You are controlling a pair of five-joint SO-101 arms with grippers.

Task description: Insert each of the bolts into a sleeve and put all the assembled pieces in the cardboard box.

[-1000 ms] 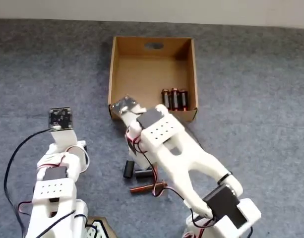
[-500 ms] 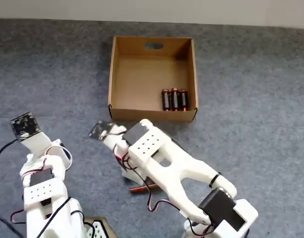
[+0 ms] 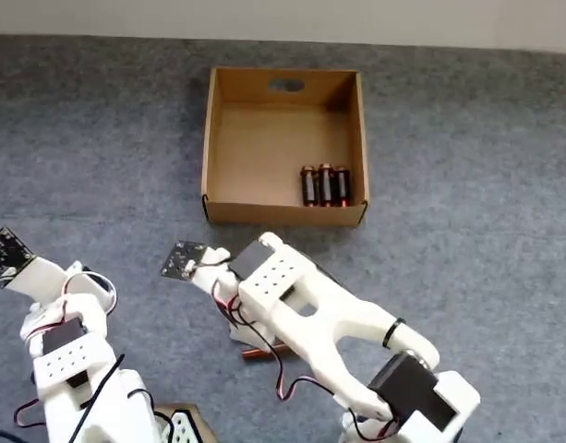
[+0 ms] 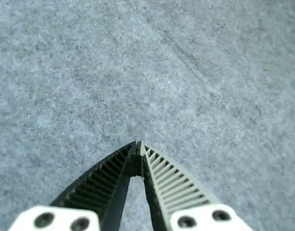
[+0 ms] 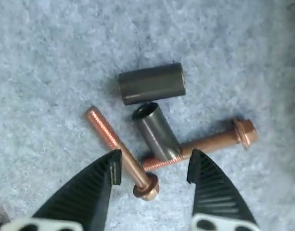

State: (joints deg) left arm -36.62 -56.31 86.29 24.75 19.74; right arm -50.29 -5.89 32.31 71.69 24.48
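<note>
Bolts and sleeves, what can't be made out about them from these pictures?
High view: the right arm covers the loose bolts and sleeves.
High view: assembled pieces in the cardboard box are too small to check seating.
Right wrist view: one sleeve hides where it crosses a bolt.

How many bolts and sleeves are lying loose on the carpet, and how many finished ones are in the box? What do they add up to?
Loose bolts: 2
Loose sleeves: 2
Assembled pieces in the cardboard box: 3
Total: 7
</note>
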